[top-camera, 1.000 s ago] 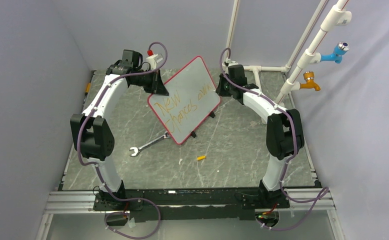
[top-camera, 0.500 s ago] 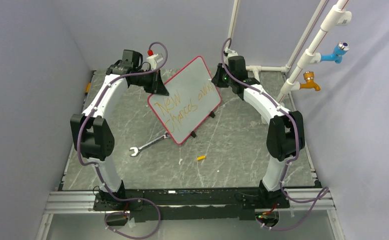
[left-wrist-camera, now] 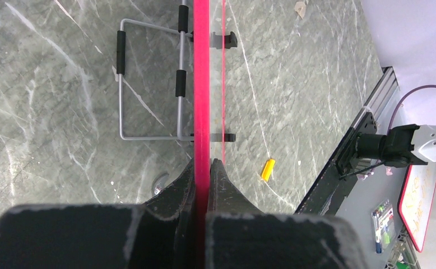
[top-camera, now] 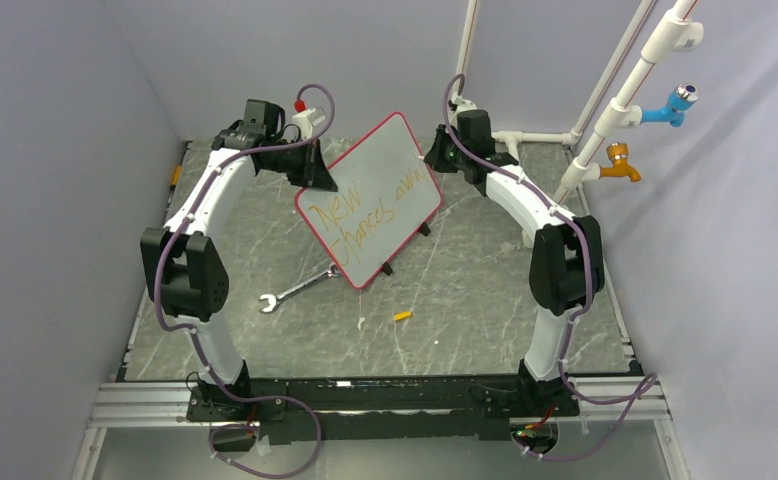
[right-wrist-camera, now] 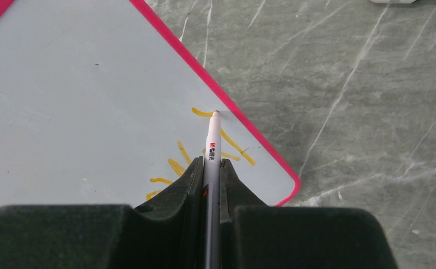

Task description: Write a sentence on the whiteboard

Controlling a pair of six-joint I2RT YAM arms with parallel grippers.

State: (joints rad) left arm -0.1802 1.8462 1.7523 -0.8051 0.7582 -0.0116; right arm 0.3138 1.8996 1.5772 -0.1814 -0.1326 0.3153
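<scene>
White marker (right-wrist-camera: 212, 147) — now higher on whiteboard (right-wrist-camera: 64, 101)

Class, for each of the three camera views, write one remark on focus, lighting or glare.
Top external view: soft, even light, no glare on the whiteboard, the sentence thin but readable. Left wrist view: the left hand is a dark, soft mass up close, while the table veins are sharp. Right wrist view: the right hand looms dark and blurry, and the marker tip is crisp.

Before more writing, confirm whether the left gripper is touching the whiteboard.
Touching. The left wrist view shows the left gripper clamped on both sides of the whiteboard at its red edge, with no gap.
</scene>
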